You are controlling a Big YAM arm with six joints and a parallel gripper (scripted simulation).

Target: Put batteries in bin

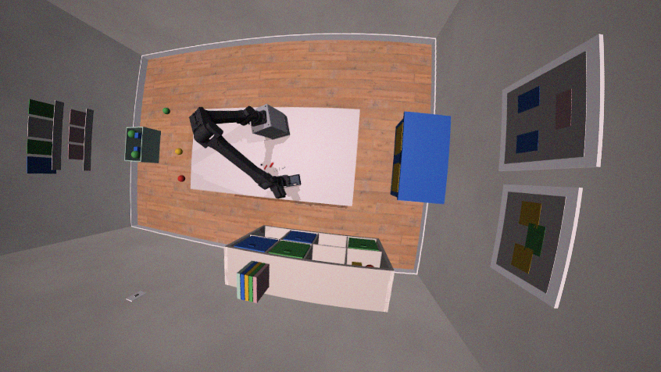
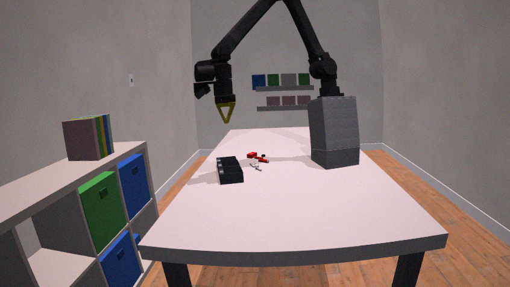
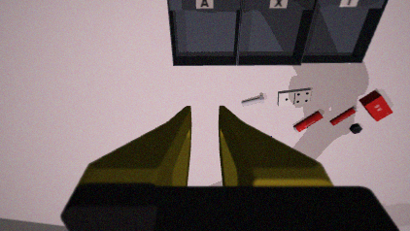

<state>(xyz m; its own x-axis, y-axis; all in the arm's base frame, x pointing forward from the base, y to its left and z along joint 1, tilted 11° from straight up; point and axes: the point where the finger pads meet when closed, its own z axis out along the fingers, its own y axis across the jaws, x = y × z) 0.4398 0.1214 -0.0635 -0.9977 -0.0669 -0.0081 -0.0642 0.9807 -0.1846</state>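
Note:
My gripper [image 3: 205,115] hangs high above the table, near its left edge, with its yellow fingers a little apart and nothing between them; it also shows in the side view [image 2: 225,119]. A black row of three bins [image 3: 272,34] stands ahead of it, marked A, X and a third label cut off by the frame edge. Two red cylindrical batteries [image 3: 308,120] [image 3: 343,116] lie on the table to the right of the gripper. A red block-shaped nine-volt battery [image 3: 375,105] lies beside them. All three bins look empty.
A small screw [image 3: 254,100], a white dotted tile [image 3: 294,97] and a small black piece [image 3: 356,128] lie among the batteries. The arm's grey base block [image 2: 333,132] stands at the back right. A shelf with coloured drawers [image 2: 71,210] stands off the table's left side.

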